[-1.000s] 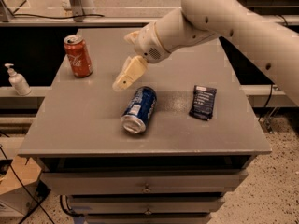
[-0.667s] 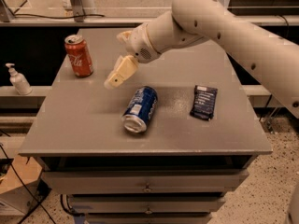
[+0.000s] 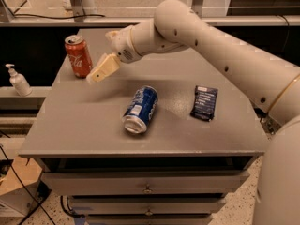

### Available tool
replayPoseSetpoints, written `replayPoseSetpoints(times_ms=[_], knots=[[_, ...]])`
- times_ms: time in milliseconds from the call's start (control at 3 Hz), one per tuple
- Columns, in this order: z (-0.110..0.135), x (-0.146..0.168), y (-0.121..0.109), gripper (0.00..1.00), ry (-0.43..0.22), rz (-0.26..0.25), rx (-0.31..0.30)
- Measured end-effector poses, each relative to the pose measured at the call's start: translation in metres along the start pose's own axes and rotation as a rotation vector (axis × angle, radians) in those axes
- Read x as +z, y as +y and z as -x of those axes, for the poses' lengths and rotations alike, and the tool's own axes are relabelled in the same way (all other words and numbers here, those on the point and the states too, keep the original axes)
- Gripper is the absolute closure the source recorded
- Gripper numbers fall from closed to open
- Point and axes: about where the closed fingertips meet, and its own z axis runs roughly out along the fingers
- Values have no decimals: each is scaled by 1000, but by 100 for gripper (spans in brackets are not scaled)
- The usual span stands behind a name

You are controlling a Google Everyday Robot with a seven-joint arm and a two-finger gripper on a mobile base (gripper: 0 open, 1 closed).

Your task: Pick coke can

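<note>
Robot gripper (image 3: 99, 73), fully open, hovers just beside the upright coke can (image 3: 78, 56) at the grey table's (image 3: 70, 135) far left corner, a blue can (image 3: 140, 109) lying toppled nearby.

Table (image 3: 79, 135): coke can (image 3: 78, 56), toppled blue can (image 3: 140, 109), packet (image 3: 205, 103); gripper (image 3: 100, 72) near coke can.

**Q:** Can any writing be read here?

**A:** Only one piece. White script in the Coca-Cola style runs down the red coke can (image 3: 78, 56), which stands upright just beside the gripper (image 3: 99, 73), to its left in the camera view.

**Q:** Anything on the other items?

**A:** The blue can (image 3: 140, 109), lying on its side in front of the gripper, has a white label too blurred to read. The dark packet (image 3: 204, 102), well to the right, carries pale print, also unreadable.
</note>
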Motion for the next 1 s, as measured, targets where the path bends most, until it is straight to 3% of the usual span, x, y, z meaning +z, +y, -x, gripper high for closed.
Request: replayPoseSetpoints(times_ms=[667,1000], knots=[[23,61,-15,0,-115,7,57],[33,83,-14,17,-164,53,56]])
